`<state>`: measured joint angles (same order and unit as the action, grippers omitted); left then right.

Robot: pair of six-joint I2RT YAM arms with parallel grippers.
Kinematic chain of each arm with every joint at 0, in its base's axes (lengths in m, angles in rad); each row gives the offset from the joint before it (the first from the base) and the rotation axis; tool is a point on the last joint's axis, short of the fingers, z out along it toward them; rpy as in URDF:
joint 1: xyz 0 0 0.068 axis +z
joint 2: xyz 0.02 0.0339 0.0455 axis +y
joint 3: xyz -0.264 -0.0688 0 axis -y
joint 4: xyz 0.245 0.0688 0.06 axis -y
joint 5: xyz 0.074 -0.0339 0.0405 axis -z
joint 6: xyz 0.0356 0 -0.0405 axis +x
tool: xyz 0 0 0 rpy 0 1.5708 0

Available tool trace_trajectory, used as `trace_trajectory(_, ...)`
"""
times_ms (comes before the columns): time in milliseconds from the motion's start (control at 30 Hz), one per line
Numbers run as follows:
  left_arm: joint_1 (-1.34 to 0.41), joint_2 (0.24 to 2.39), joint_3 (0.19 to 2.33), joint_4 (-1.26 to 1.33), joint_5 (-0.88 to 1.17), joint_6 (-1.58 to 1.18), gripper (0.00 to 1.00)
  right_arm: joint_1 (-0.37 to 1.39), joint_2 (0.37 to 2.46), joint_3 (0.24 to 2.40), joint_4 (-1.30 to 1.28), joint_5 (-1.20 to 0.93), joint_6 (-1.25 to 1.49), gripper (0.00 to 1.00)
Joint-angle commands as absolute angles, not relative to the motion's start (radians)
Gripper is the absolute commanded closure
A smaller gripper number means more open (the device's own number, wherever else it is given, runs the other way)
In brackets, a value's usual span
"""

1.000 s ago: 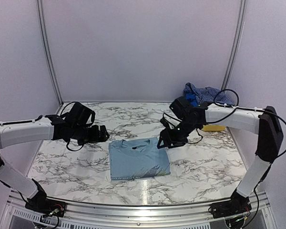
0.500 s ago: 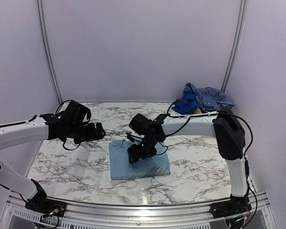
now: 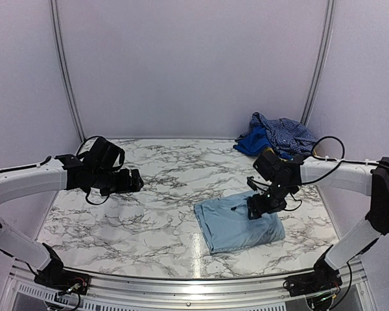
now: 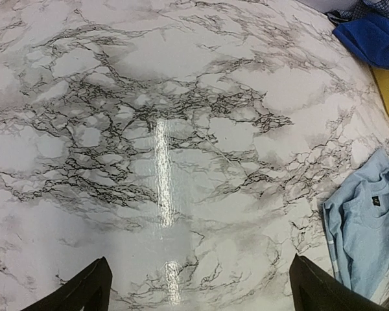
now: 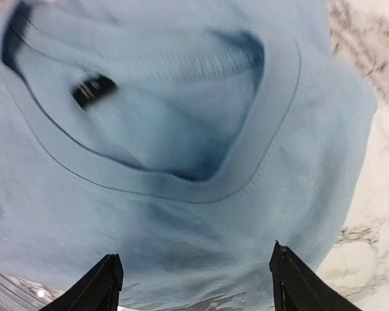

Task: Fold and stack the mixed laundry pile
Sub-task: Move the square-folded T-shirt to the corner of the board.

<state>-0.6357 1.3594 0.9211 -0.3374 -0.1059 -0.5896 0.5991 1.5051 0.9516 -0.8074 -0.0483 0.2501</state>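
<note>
My right jaws spread open over the folded pale sky-blue cotton T-shirt point(image 3: 236, 223); left jaws gape above the marbled counter point(image 4: 181, 129).

Marble table point(image 3: 149, 214) bears a folded sky-blue T-shirt point(image 3: 236, 228) and a far-corner laundry pile point(image 3: 282, 133)

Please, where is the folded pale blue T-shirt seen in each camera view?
Top external: the folded pale blue cotton T-shirt lies right of centre.
Left wrist: the T-shirt at the lower right edge.
Right wrist: the T-shirt fills nearly the whole picture.
Shared landmark: the white marble-patterned table.
</note>
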Motion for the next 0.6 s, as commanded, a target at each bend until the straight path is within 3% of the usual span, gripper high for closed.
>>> trace_trajectory(0, -0.63, 1.378, 0.96, -0.367, -0.107, -0.562, 0.01, 0.611, 1.524, 1.197, -0.858, 0.023, 0.259, 0.25)
trace_trajectory(333, -0.629, 1.384, 1.0, -0.367, -0.122, -0.56, 0.01, 0.878, 1.841, 1.356, -0.815, -0.073, 0.508, 0.26)
trace_trajectory(567, -0.619, 1.39, 1.009, -0.367, -0.123, -0.545, 0.01, 0.864, 1.876, 1.174, -0.695, -0.095, 0.561, 0.25)
